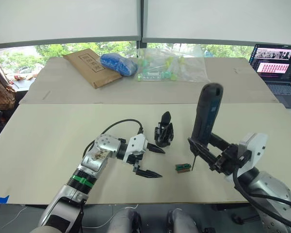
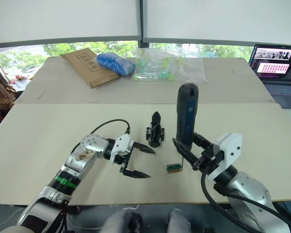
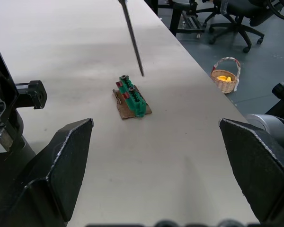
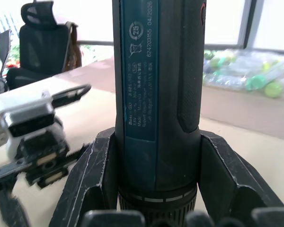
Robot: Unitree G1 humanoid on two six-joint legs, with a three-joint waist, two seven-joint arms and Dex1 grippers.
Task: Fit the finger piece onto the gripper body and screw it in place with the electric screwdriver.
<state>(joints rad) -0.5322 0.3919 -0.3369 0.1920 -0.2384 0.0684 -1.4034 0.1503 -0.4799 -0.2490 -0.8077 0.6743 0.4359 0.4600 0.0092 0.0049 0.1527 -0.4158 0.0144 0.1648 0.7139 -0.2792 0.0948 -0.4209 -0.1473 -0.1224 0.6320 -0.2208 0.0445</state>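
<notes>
A pale counter [image 1: 48,145] carries the work. Near its middle stands the gripper body [image 1: 164,132], a squat black part with one pointed black finger rising upright from it; this is the landmark for everything else.

The left tool [image 1: 148,161] lies low over the counter just to the robot's left of the gripper body and a little nearer the robot, with its two black fingers [image 1: 149,173] spread apart and nothing between them.

To the robot's right of the gripper body, the right tool [image 1: 203,153] is clamped on the electric screwdriver [image 1: 205,114], a thick bluish-black tool held nearly upright, taller than the gripper body. Its thin metal bit [image 3: 132,38] points down, with the tip just above the counter.

A small green block [image 1: 183,167] lies flat on the counter, nearer the robot than the gripper body and just beside the bit tip.

The finger piece cannot be made out as a loose part.

Far beyond the gripper body, at the back of the counter, lie a brown envelope [image 1: 87,66], a blue bundle [image 1: 118,63] and a clear bag of green items [image 1: 169,64]. A laptop [image 1: 276,68] sits at the far right.
</notes>
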